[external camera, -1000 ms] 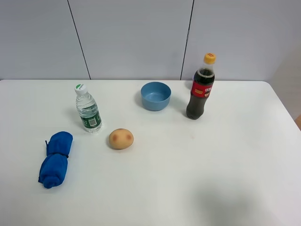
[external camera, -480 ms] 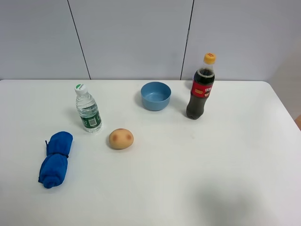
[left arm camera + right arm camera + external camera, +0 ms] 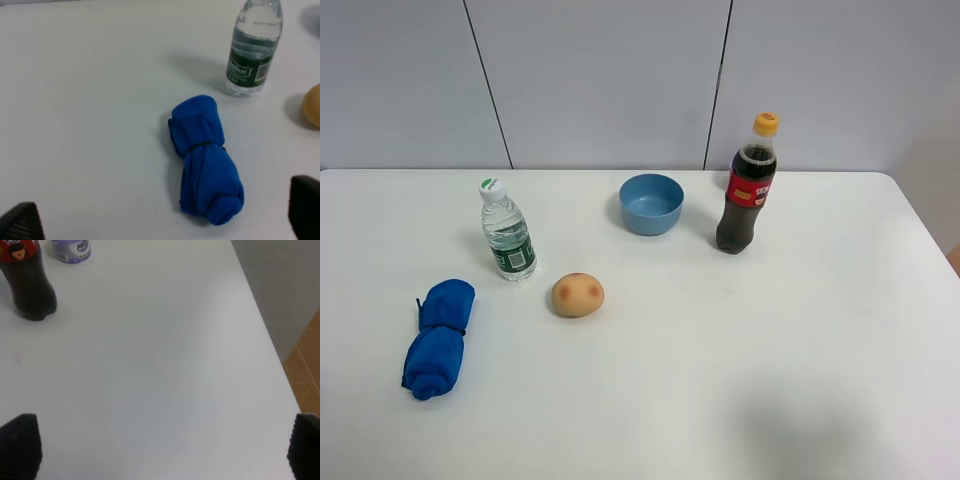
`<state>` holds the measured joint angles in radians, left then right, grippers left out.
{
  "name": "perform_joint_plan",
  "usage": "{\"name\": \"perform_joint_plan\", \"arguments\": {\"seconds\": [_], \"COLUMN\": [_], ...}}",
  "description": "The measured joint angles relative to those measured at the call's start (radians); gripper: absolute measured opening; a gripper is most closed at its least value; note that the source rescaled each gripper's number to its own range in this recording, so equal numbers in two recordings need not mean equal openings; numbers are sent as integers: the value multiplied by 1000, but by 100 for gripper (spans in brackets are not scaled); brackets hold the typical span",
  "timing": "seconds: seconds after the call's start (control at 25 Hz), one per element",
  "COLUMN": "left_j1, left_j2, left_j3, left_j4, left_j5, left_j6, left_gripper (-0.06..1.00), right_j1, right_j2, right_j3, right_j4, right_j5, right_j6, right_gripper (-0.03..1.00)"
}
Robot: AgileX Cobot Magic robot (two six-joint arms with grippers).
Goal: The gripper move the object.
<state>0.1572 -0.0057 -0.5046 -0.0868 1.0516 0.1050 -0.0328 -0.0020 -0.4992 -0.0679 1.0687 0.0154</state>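
A rolled blue cloth (image 3: pixel 436 338) lies at the table's left; in the left wrist view the cloth (image 3: pixel 205 160) lies just ahead of my open, empty left gripper (image 3: pixel 162 217). A clear water bottle (image 3: pixel 507 232) stands upright behind it, also in the left wrist view (image 3: pixel 253 47). A tan potato (image 3: pixel 578 295) lies near the middle, its edge in the left wrist view (image 3: pixel 312 106). A blue bowl (image 3: pixel 651 204) and a cola bottle (image 3: pixel 747 185) stand at the back. My right gripper (image 3: pixel 162 445) is open and empty over bare table. Neither arm shows in the exterior high view.
The white table (image 3: pixel 770 350) ends at a grey wall behind. The right wrist view shows the cola bottle (image 3: pixel 27 282), a small purple-labelled container (image 3: pixel 71 250) beyond it, and the table's right edge (image 3: pixel 270 347) with floor past it.
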Motion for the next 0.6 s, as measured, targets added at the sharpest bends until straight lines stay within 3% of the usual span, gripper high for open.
{"name": "perform_joint_plan", "arguments": {"seconds": [0.6], "left_j1": [0], "left_j2": [0], "left_j3": [0], "left_j4": [3], "left_j5": [0], "left_j6": [-1], "left_gripper": [100], "right_j1": [0], "right_j2": [0], "right_j3": [0], "right_j4": [0], "right_j5": [0], "right_j6": [0], "right_gripper": [100]}}
